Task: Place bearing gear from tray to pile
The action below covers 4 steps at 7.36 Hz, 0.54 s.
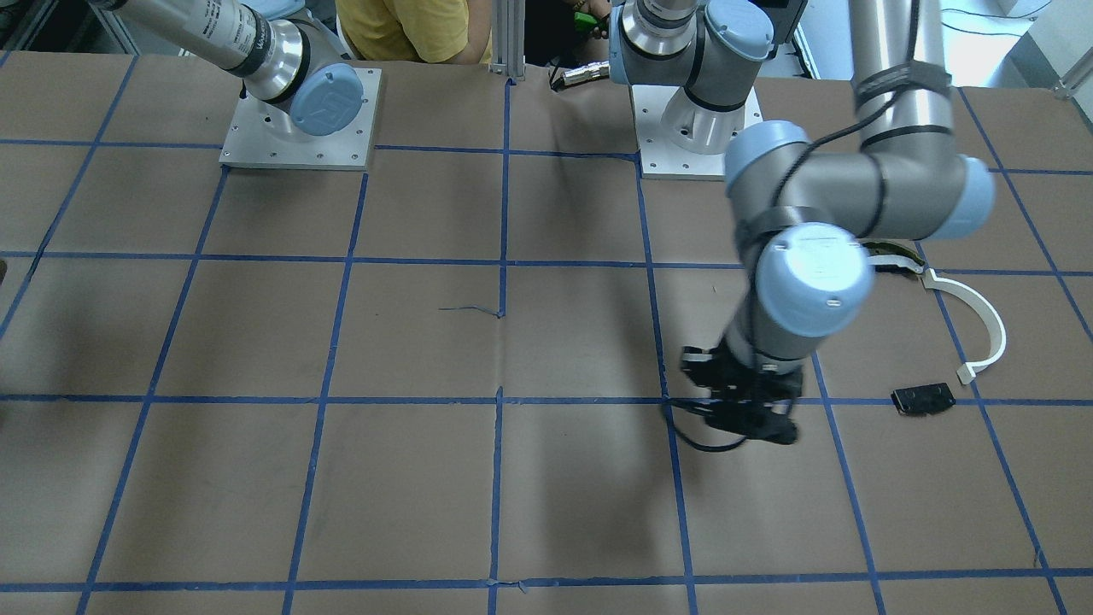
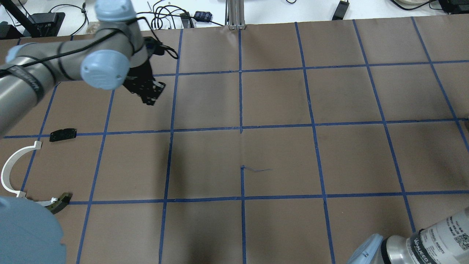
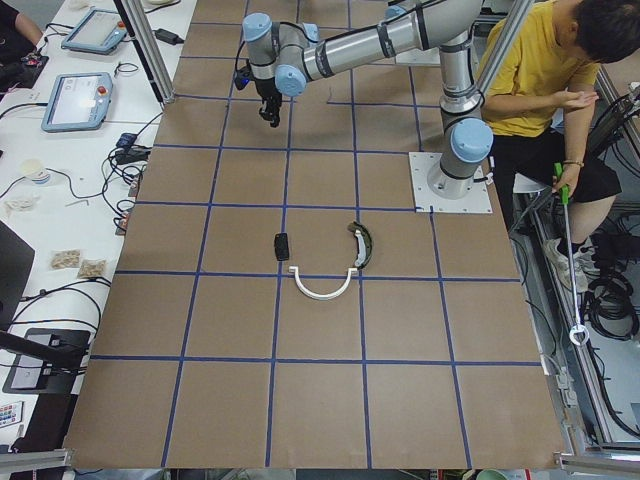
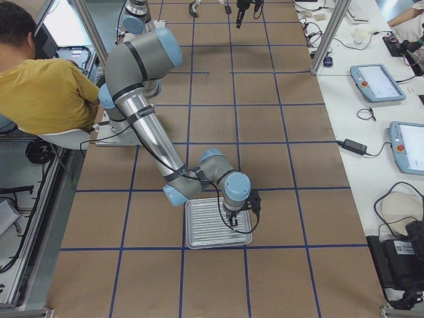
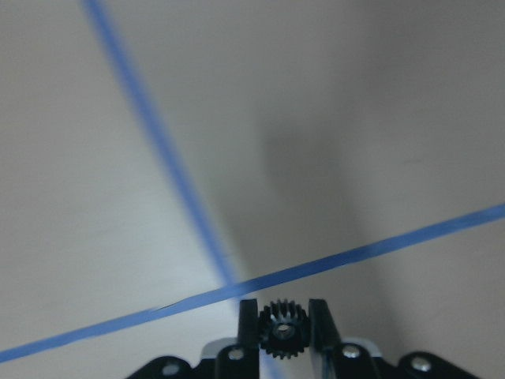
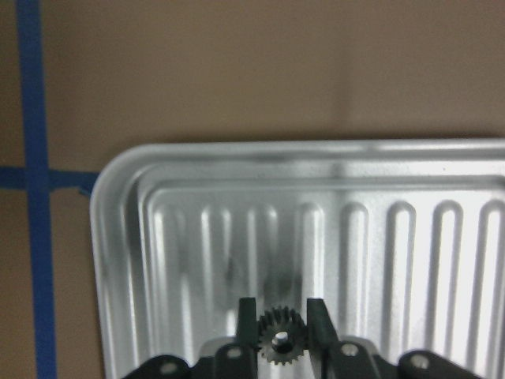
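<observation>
My left gripper (image 2: 148, 91) is shut on a small black bearing gear (image 5: 283, 328) and holds it above the brown table over a crossing of blue tape lines. The pile lies nearer the robot on its left: a white arc strip (image 2: 11, 170), an olive-and-black curved piece (image 2: 60, 202) and a cluster of small black gears (image 2: 63, 134). My right gripper (image 6: 282, 316) is shut on a second small gear (image 6: 282, 339) just over the ribbed metal tray (image 6: 118, 237), near one corner. In the exterior right view the tray (image 4: 205, 232) lies under that gripper (image 4: 238, 218).
Blue tape lines (image 2: 240, 128) grid the brown table. A person in a yellow shirt (image 3: 530, 70) sits behind the arm bases (image 3: 450, 185). Tablets and cables (image 3: 75, 100) lie on the white bench past the table's far edge.
</observation>
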Motion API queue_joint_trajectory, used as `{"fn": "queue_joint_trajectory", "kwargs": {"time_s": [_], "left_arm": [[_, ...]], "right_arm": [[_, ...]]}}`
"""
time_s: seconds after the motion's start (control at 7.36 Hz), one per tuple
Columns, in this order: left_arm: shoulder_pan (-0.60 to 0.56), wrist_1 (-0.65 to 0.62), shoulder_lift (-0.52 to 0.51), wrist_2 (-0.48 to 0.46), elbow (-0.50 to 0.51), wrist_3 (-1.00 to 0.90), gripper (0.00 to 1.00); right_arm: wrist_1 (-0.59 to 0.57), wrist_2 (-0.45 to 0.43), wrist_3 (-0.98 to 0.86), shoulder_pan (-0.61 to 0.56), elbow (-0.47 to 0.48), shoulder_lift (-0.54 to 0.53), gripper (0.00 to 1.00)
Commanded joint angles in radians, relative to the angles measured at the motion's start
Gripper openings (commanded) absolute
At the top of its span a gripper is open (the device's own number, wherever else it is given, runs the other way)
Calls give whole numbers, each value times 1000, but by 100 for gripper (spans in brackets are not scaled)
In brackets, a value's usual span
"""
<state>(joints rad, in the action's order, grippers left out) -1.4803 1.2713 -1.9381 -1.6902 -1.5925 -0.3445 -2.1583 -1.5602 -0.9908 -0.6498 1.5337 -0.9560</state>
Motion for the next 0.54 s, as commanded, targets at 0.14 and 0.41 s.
{"fn": "queue_joint_trajectory", "kwargs": {"time_s": [0.14,0.41], "left_arm": [[404,17,21,-26,-42,-310,0],[556,-100,-2,-26,-139,-371,0]], "right_arm": [[160,0,316,-222,22,-189,2],[172,2,654,-478,81,-271,2]]}}
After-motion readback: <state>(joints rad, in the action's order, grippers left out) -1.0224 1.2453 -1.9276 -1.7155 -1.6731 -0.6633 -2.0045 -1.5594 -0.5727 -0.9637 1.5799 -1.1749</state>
